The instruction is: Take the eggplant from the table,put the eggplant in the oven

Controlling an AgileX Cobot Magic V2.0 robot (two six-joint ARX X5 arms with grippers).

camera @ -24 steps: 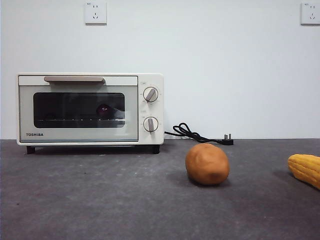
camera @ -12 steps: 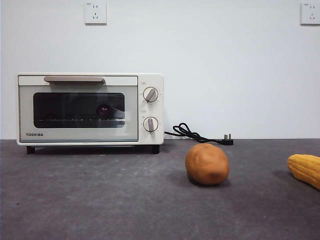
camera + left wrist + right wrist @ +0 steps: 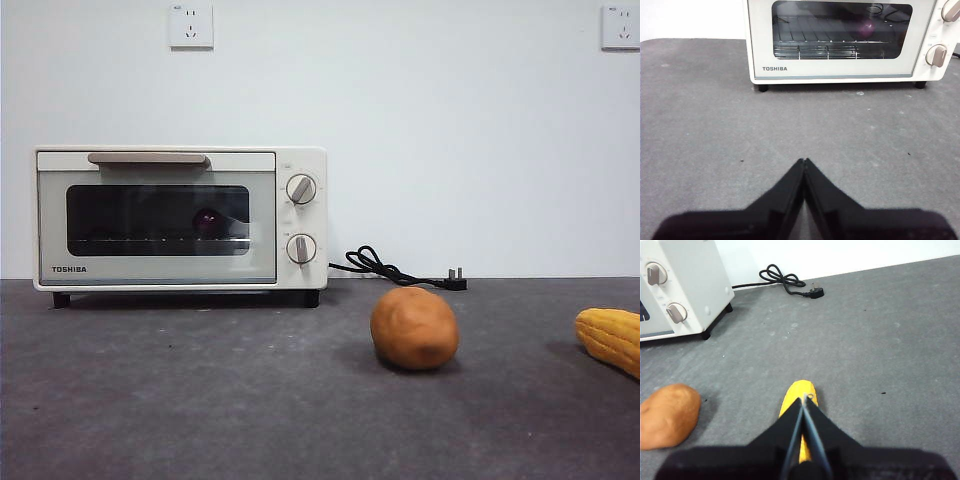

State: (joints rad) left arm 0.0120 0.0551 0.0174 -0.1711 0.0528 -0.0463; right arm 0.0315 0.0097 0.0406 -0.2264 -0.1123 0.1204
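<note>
- Two sockets [image 3: 190,25] sit high on my white wall [image 3: 450,130].
- Eggplant [image 3: 208,222] rests inside the closed oven [image 3: 180,218] on the grey desk [image 3: 200,400].
- Left gripper [image 3: 803,162] and right gripper [image 3: 805,401]: both pinched closed, empty.

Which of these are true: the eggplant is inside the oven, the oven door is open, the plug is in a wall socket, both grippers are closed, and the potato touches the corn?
1. The eggplant is inside the oven. True: a dark purple shape shows behind the glass, on the rack.
2. The oven door is open. False: it is closed, with its handle at the top.
3. The plug is in a wall socket. False: it lies loose on the table.
4. Both grippers are closed. True: the left gripper and the right gripper have their jaws together and hold nothing.
5. The potato touches the corn. False: bare table lies between them.
</note>
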